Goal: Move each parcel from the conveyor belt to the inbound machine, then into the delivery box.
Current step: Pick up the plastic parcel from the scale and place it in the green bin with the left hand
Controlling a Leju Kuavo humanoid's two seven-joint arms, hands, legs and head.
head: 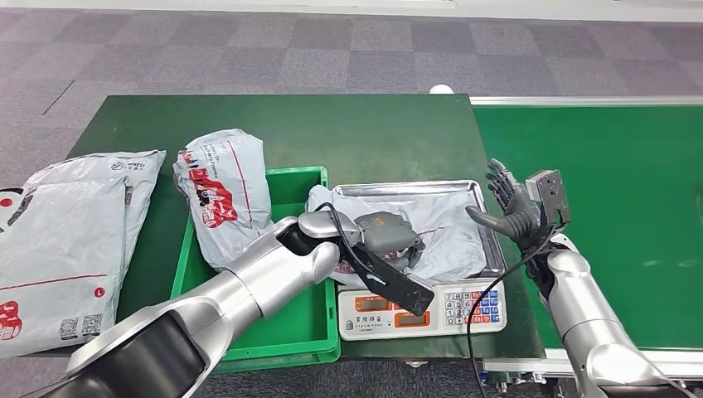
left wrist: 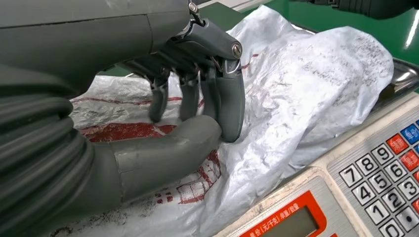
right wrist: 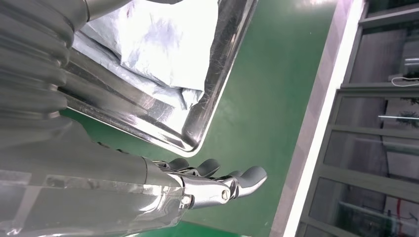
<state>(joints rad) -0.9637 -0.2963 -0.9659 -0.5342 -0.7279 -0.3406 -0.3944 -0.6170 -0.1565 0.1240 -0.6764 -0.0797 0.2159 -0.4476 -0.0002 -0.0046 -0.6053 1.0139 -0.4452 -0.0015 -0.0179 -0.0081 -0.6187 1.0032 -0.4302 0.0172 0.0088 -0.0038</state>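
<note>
Closing on the grey parcel (head: 448,236) at centre frame: left hand (head: 385,234), fingers pinching the wrap, likely for lifting off the scale tray (head: 489,217) toward green box (head: 303,186); right hand (head: 518,207) spread, holding nothing, centre right

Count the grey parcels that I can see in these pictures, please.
3: one parcel on the scale tray, one standing in the green bin, one flat at the table's left edge. Others may be hidden.
</note>
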